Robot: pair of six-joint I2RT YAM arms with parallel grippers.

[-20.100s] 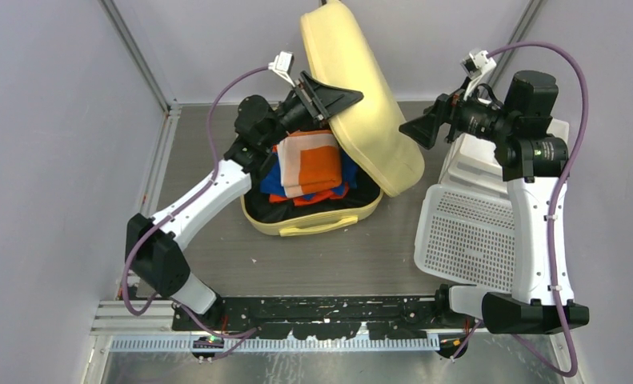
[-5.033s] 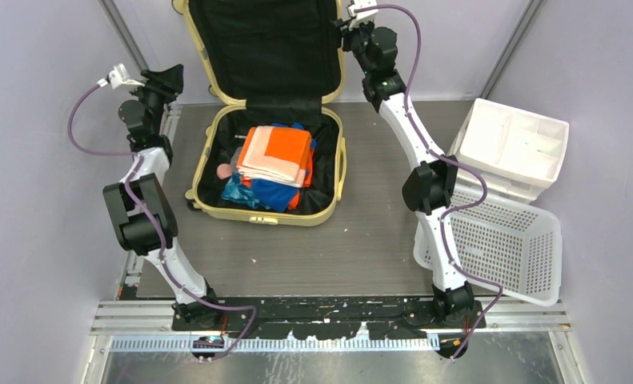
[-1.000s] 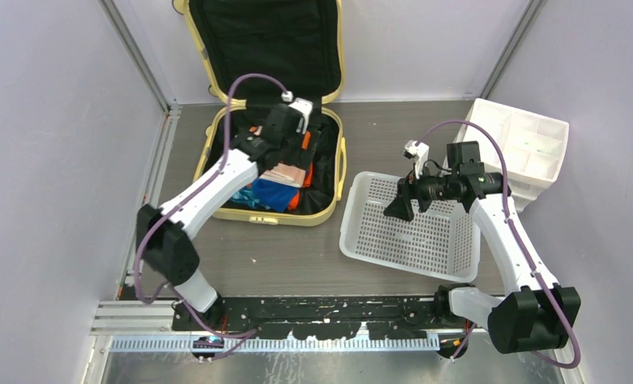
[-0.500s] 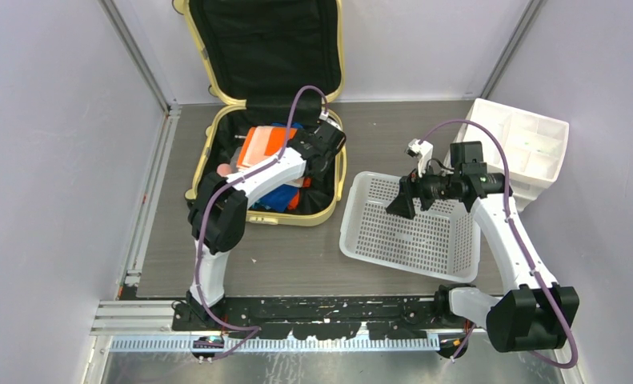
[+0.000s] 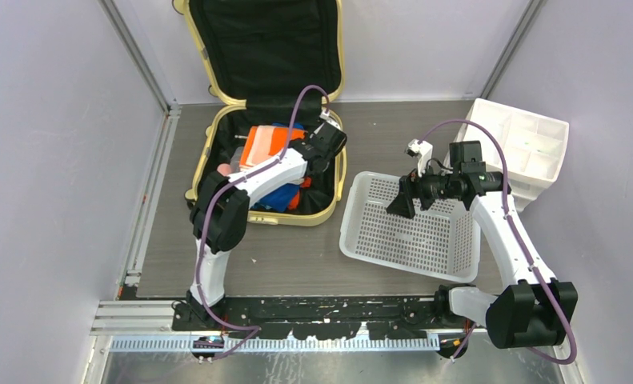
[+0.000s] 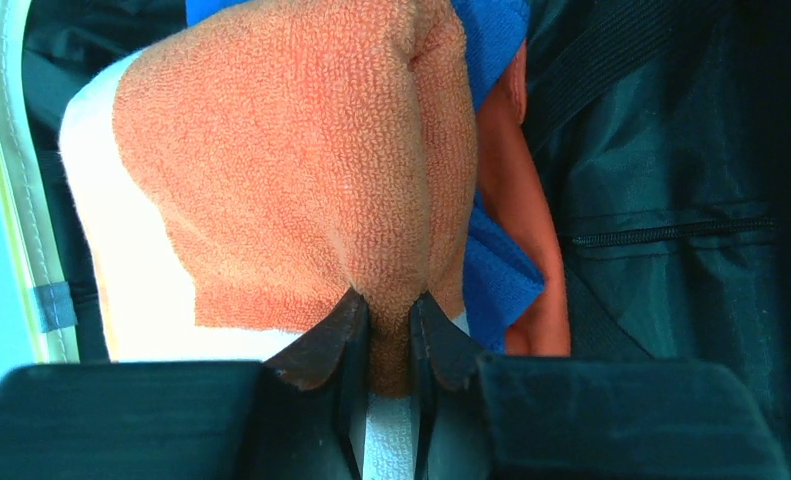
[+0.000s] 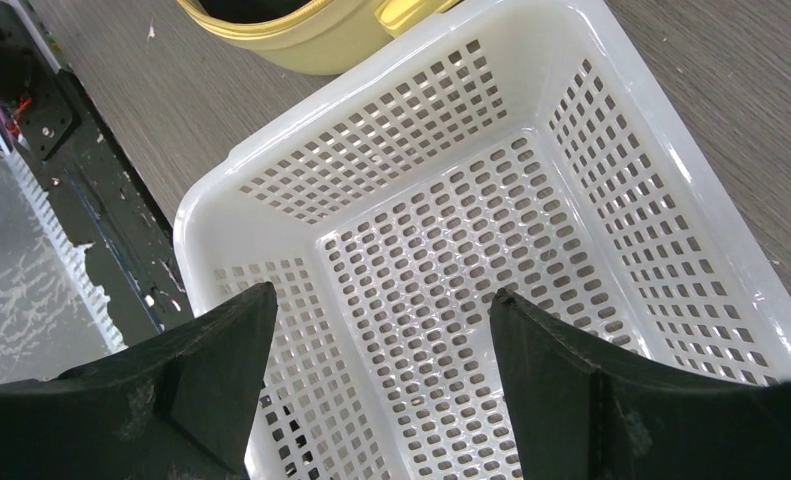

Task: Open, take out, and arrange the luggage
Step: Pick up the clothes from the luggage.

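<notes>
The luggage [image 5: 265, 48] lies open at the back of the bench [image 5: 297, 256], its lid upright and folded clothes stacked in its lower half. The left tool [image 6: 389, 335] pinches a fold of the orange-and-white terry towel [image 6: 291, 170] on top of that stack, near the luggage's right rim. The right tool [image 7: 381, 300] hangs spread above the white perforated basket [image 7: 451, 250] just right of the luggage. The lift should probably go straight up and slowly, so the blue cloth [image 6: 496, 280] underneath does not drag along.

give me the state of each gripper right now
Left gripper: shut on the orange towel.
Right gripper: open, empty, over the white basket.
</notes>
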